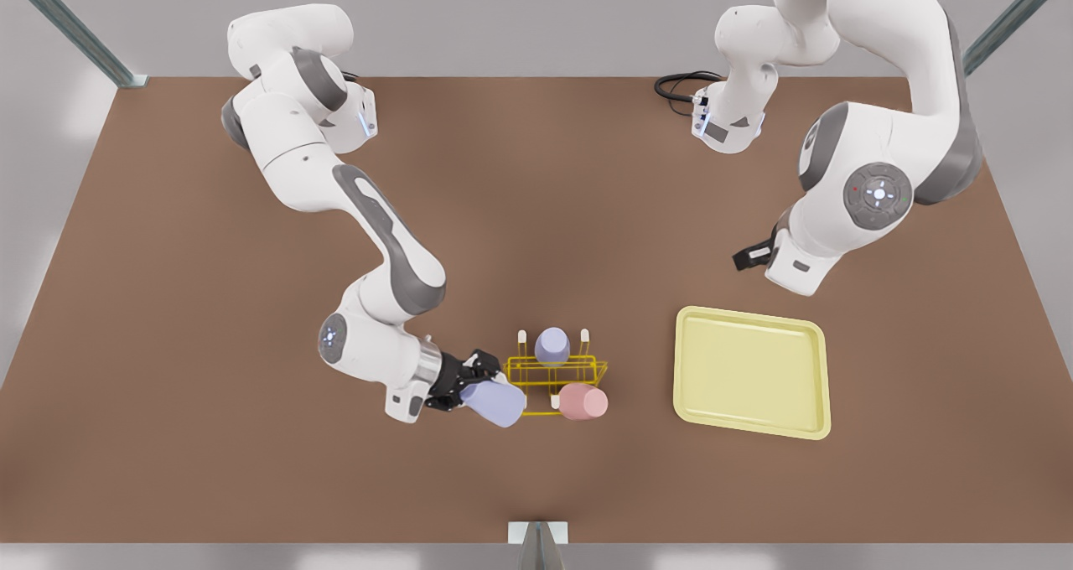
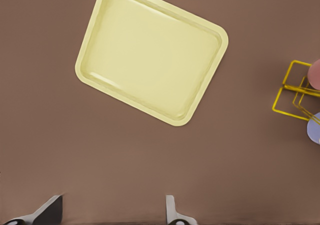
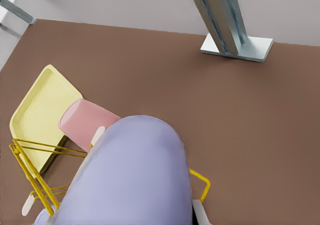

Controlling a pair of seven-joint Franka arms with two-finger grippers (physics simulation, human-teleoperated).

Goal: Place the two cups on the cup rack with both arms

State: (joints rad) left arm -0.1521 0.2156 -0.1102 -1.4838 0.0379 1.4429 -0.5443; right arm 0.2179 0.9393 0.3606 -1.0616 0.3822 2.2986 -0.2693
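On the front view's left, my right gripper [image 1: 479, 386] is shut on a lavender cup [image 1: 496, 404], holding it tilted at the near-left corner of the yellow cup rack [image 1: 553, 374]. The right wrist view has this cup [image 3: 135, 175] close up over the rack's wire [image 3: 35, 180]. A pink cup [image 1: 584, 401] sits tilted on the rack's near-right peg. Another lavender cup [image 1: 552, 344] stands on the rack's far side. My left gripper [image 2: 112, 207] hangs open and holds nothing, high above the table beside the tray, its fingers [image 2: 50, 209] spread wide.
A pale-yellow tray [image 1: 683, 369] lies flat to the right of the rack in the front view. A metal post [image 3: 220, 20] stands at the table's near edge. Bare brown tabletop surrounds the rack.
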